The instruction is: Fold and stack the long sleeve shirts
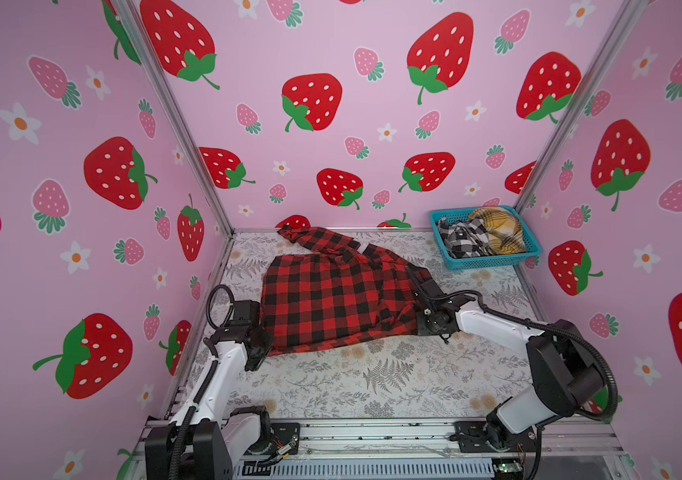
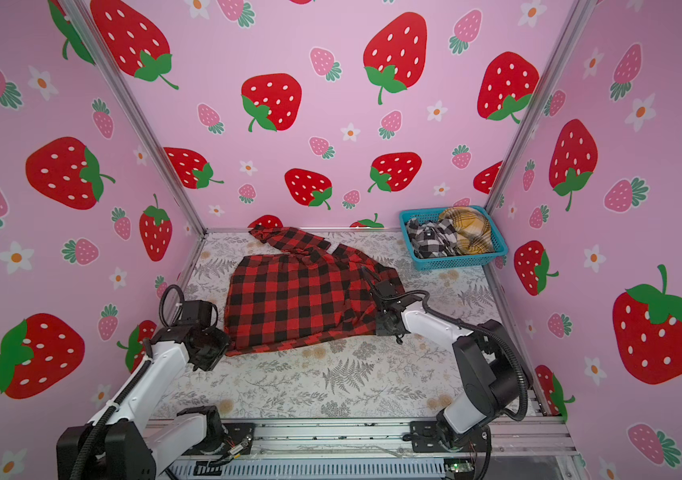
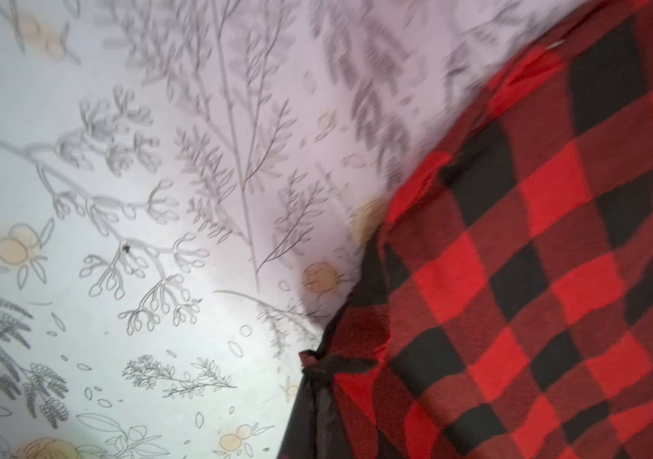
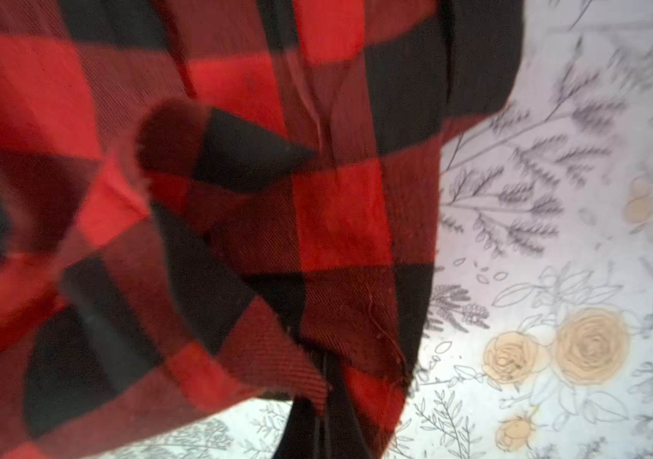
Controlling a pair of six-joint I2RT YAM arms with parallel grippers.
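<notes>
Top views both show a floral-printed table (image 1: 372, 386) inside a booth with pink strawberry walls. A teal mesh basket (image 1: 493, 262) (image 2: 455, 262) sits at the far right corner of the table. It holds two crumpled shirts side by side: a black-and-white check shirt (image 1: 462, 239) (image 2: 430, 239) on the left and a mustard-yellow plaid shirt (image 1: 497, 228) (image 2: 470, 230) on the right, which is heaped above the rim.

The red-and-black check shirt (image 1: 322, 299) (image 2: 289, 299) lies outside the basket, spread over the middle of the table. One sleeve (image 1: 310, 237) trails toward the back wall. The near edge of this shirt is raised slightly at both lower corners, where the two arms meet it.

Seen from the left wrist camera, the left gripper (image 3: 313, 369) is closed tight, and a corner of the red-and-black cloth is pinched and bunched between its dark fingers. The right wrist camera shows the right gripper (image 4: 317, 401) closed tight as well, clamped on a fold of the same shirt, which hangs in loose folds across most of that view. Bare table print shows beside the cloth in both wrist views.
</notes>
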